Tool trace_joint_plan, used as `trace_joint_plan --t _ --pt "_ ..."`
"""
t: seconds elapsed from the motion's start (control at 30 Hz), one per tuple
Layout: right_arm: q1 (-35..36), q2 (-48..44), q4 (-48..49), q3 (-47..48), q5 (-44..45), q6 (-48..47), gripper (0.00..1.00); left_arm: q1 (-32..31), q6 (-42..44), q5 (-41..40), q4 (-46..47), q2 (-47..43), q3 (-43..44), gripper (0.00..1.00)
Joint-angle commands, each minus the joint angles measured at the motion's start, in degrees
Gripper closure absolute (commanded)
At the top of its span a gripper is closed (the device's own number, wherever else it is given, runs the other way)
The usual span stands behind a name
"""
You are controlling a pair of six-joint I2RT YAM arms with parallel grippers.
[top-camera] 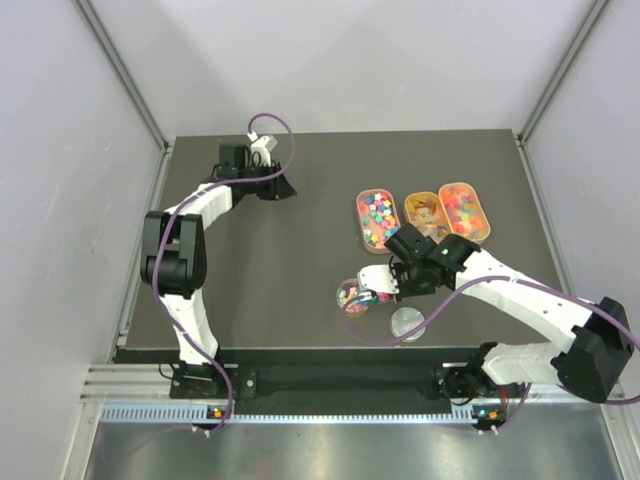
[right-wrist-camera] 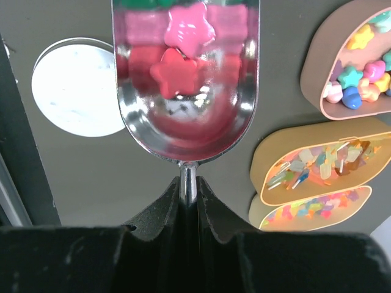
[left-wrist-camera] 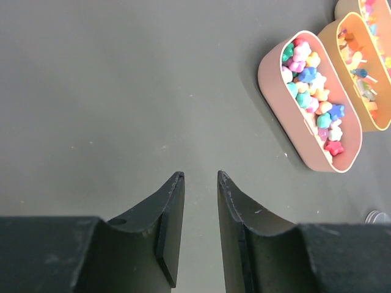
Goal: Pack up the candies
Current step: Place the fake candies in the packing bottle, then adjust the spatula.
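My right gripper [right-wrist-camera: 188, 180] is shut on the thin handle of a shiny metal scoop [right-wrist-camera: 183, 116]. The scoop holds pink and red star-shaped candies [right-wrist-camera: 189, 27]. In the top view this gripper [top-camera: 395, 280] holds the scoop [top-camera: 375, 278] next to a small clear jar [top-camera: 351, 297] with colourful candies inside. The jar's round silver lid [top-camera: 407, 321] lies flat on the table nearby. My left gripper [left-wrist-camera: 200, 176] is open and empty, low over bare table at the far left [top-camera: 280, 190], well away from the candies.
Three oval orange trays [top-camera: 377, 240] [top-camera: 425, 198] [top-camera: 480, 215] of candies stand side by side behind the right gripper. The nearest tray [left-wrist-camera: 278, 116] holds pastel stars. The lid [right-wrist-camera: 76, 85] shows right of the scoop. Grey walls enclose the dark table.
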Motion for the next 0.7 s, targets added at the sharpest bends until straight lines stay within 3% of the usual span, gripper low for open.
trace_joint_plan --t 0.0,0.53,0.63,0.67 --pt "0.92 0.73 -0.36 3.86 1.63 0.57 1.0 0.3 -0.72 2.0 3.53 -2.87 -0.58 0.67" --pt "0.83 2.76 -6.16 8.44 6.82 0.92 1.0 0.22 -5.53 5.42 5.55 -3.13 1.0 0.67" --pt "-0.83 3.1 -4.41 11.68 6.12 4.69 1.0 -0.48 -9.57 11.39 6.16 -4.09 1.79 0.79" --pt "-1.54 3.54 -3.62 14.3 4.64 6.1 1.0 -0.92 -10.38 12.97 6.42 -4.45 1.97 0.98"
